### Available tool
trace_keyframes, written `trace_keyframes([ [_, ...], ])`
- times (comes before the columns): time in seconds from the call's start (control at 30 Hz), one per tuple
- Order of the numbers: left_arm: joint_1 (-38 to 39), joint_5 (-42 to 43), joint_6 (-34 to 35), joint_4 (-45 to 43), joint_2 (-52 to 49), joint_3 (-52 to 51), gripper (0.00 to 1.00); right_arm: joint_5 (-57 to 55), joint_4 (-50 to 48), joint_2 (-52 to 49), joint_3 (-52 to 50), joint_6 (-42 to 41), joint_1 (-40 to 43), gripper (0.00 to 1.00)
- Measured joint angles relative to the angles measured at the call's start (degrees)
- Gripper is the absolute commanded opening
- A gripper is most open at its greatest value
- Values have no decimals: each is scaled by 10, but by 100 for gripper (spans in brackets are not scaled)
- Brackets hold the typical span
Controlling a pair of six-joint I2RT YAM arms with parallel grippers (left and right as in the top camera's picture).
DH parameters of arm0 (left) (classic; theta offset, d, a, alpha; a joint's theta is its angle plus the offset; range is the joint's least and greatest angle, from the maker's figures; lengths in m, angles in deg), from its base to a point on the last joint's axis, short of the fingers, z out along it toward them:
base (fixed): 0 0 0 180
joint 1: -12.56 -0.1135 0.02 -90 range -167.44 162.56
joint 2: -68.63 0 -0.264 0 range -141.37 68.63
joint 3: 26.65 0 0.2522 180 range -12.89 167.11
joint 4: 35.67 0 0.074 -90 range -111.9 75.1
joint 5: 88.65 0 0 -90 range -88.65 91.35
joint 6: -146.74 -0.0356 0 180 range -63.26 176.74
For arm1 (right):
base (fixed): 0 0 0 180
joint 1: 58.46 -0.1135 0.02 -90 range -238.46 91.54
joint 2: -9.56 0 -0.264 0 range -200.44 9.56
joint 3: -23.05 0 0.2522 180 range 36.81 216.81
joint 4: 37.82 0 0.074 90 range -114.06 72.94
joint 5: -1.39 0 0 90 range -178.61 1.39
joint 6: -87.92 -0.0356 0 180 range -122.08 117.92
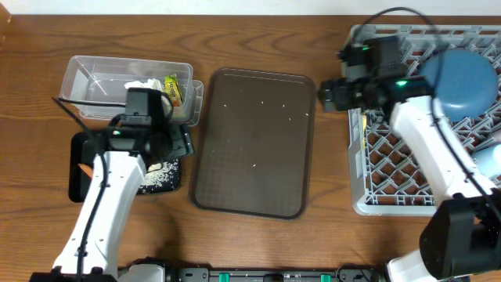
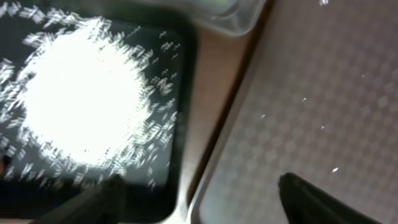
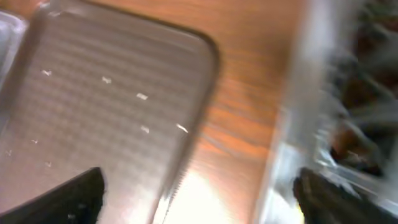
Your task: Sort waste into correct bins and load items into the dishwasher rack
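My left claw [image 2: 199,186] hangs released over the edge of the black bin [image 1: 78,188], where the rice [image 2: 87,106] is heaped. Tissues [image 1: 139,84] and wrapper [image 1: 172,88] lie in the clear tub [image 1: 86,74]. My right claw [image 3: 199,177], also released, hovers beside the rack [image 1: 383,164], which holds the plate [image 1: 463,78]. I judge only the stray grains [image 1: 256,165] on the tray [image 1: 250,188] remain.

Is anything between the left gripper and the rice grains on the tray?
Nothing visible. The left gripper hangs open above the left edge of the tray, beside the black bin, and the scattered rice grains lie on bare tray.
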Motion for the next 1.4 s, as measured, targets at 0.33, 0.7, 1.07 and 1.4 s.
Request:
trace_keyframes([
  [0.33, -9, 4, -25, 30, 110, 0, 87, -17, 75, 89, -9, 0, 105, 99],
  [0.7, -9, -29, -44, 27, 357, -101, 95, -51, -75, 326, -238, 6, 110, 99],
  [1.07, -9, -39, -46, 23, 385, -115, 95, -90, -54, 414, -296, 6, 110, 99],
  [1.4, -9, -40, -46, 23, 385, -115, 96, -96, -40, 413, -297, 6, 110, 99],
])
